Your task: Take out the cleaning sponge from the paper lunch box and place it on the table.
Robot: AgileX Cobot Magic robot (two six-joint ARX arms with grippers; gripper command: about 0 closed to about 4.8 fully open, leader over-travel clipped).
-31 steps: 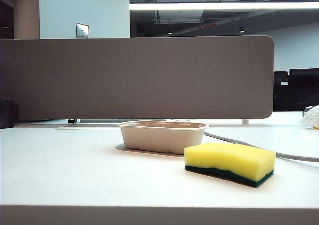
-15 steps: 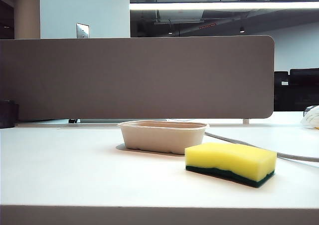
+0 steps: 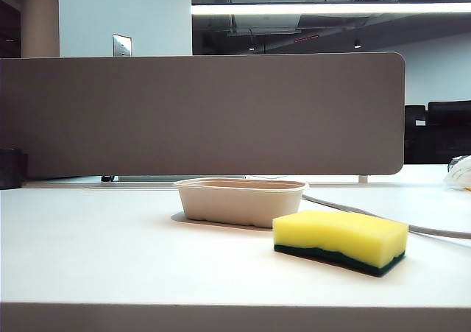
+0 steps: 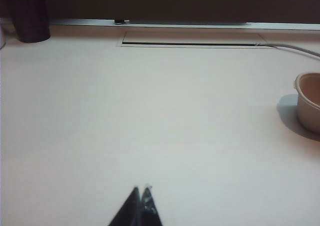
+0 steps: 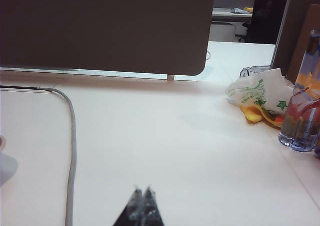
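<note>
The yellow cleaning sponge (image 3: 340,240), green layer down, lies flat on the white table (image 3: 110,251) in front of and to the right of the paper lunch box (image 3: 241,200). The beige box stands upright and I see nothing above its rim. No arm shows in the exterior view. In the left wrist view my left gripper (image 4: 141,190) is shut and empty over bare table, with the box's end (image 4: 308,100) far off to one side. My right gripper (image 5: 142,191) is also shut and empty over bare table; no sponge shows in its view, only the box's tip at the left edge.
A grey-brown divider panel (image 3: 199,115) runs along the table's back. A grey cable (image 3: 434,231) trails behind the sponge. A dark cup (image 4: 31,19) stands at the far left. A white plastic bag (image 5: 260,94) and bottles (image 5: 300,121) sit at the right.
Sponge and box stay where they were in the exterior view. No arm appears in any of its frames.
</note>
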